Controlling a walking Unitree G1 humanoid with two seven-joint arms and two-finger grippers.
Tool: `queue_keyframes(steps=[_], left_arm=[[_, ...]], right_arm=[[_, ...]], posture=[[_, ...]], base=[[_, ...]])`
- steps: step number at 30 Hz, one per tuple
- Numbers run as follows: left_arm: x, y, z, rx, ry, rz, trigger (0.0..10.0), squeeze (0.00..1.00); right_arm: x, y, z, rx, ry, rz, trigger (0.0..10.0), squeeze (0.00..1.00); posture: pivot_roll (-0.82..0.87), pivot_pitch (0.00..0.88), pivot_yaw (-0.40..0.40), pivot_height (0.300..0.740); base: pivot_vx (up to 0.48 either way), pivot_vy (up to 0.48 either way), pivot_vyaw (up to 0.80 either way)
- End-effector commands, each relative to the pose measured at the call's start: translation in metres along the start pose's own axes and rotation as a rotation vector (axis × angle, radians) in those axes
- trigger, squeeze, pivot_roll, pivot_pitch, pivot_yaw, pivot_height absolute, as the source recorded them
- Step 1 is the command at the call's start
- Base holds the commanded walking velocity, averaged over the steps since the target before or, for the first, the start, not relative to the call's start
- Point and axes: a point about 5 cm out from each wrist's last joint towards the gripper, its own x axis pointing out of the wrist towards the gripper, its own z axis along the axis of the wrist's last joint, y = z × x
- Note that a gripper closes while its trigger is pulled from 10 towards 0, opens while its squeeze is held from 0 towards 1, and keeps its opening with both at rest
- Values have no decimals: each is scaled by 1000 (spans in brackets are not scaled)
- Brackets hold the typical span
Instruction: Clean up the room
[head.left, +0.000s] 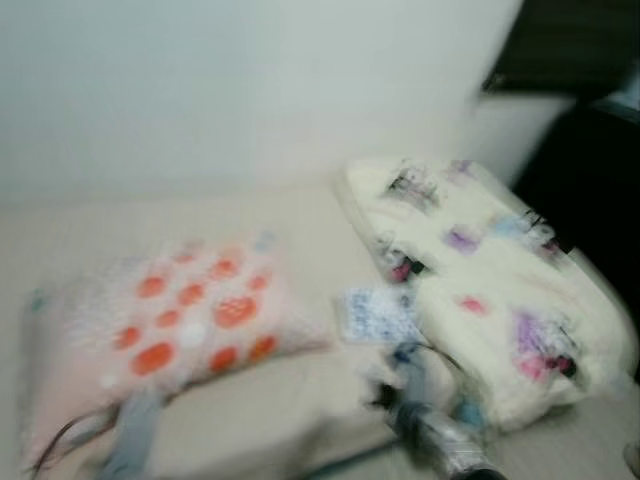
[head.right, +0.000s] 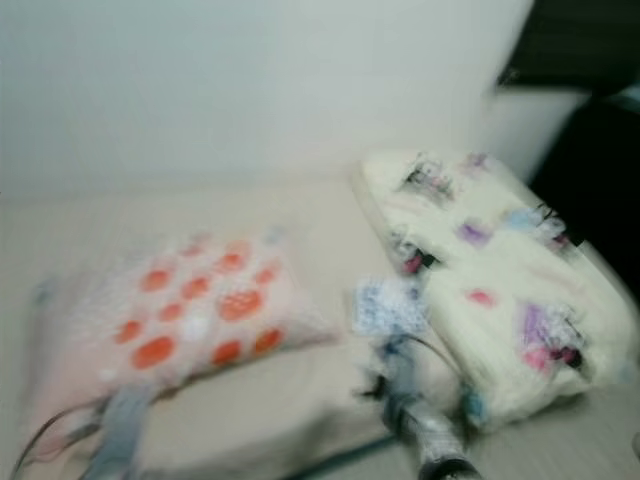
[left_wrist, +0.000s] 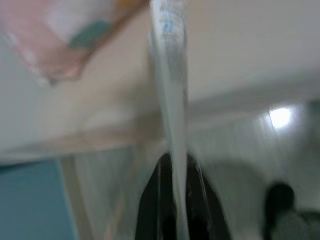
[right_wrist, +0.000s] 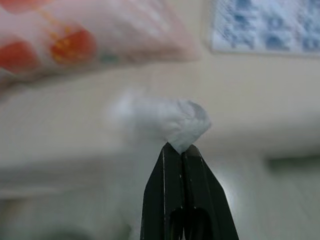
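My left gripper (left_wrist: 172, 170) was clamped on a thin clear plastic bag (left_wrist: 170, 75) below the orange-dotted pillow (head.left: 180, 325). My right gripper (right_wrist: 182, 150) pinched a crumpled tissue (right_wrist: 167, 120) over the bed (head.left: 290, 400). I judged cleanup half done: the blue-patterned book (head.left: 375, 312) remained beside the folded blanket (head.left: 490, 290), near the bed's edge.

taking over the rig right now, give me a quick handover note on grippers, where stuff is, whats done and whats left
Right gripper: shut on a crumpled white tissue, held above the bed.
Left gripper: shut on a thin clear plastic bag, by the bed's near edge.
On the bed: orange-dotted pillow on the left, cream patterned blanket on the right, a small blue-printed book between them.
Done: tissue picked up.
Left: likely drop the tissue into the bag, then deal with the book. Head views are blurred.
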Motion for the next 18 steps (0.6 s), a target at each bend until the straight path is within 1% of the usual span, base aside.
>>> queue_keyframes(steps=[1,2,3,4,5,7,10,14,18], left_arm=[[0,-3,4,37,-16,-16,10000,0],[-1,-5,-3,66,2,-26,10000,0],[-1,-5,-3,66,2,-26,10000,0],[-2,-6,-7,92,14,-38,10000,0],[-2,-6,-7,92,14,-38,10000,0],[-3,-9,-12,135,17,-60,10000,0],[-4,-10,-12,153,14,-70,10000,0],[-4,-12,-12,176,14,-90,10000,0],[-4,-15,-10,196,8,-111,10000,0]], right_arm=[[-4,-6,-16,10,66,-53,10000,0],[-7,-8,-24,35,86,-80,10000,0],[-7,-8,-24,35,86,-80,10000,0],[-9,-11,-30,47,107,-107,10000,0],[-9,-11,-30,47,107,-107,10000,0],[-13,-15,-42,100,138,-155,10000,0],[-15,-16,-47,124,153,-177,10000,0],[-21,-17,-62,194,198,-238,10000,0],[-23,-17,-67,224,209,-261,10000,0]], posture=[[-68,0,-45,735],[-69,0,-44,735],[-69,0,-44,735],[-71,0,-42,735],[-71,0,-42,735],[-71,0,-40,735],[-69,0,-39,735],[-68,0,-36,735],[-70,0,-32,735]], base=[[0,0,0],[0,0,0],[0,0,0],[0,0,0],[0,0,0],[0,0,0],[0,0,0],[0,0,0],[0,0,0]])
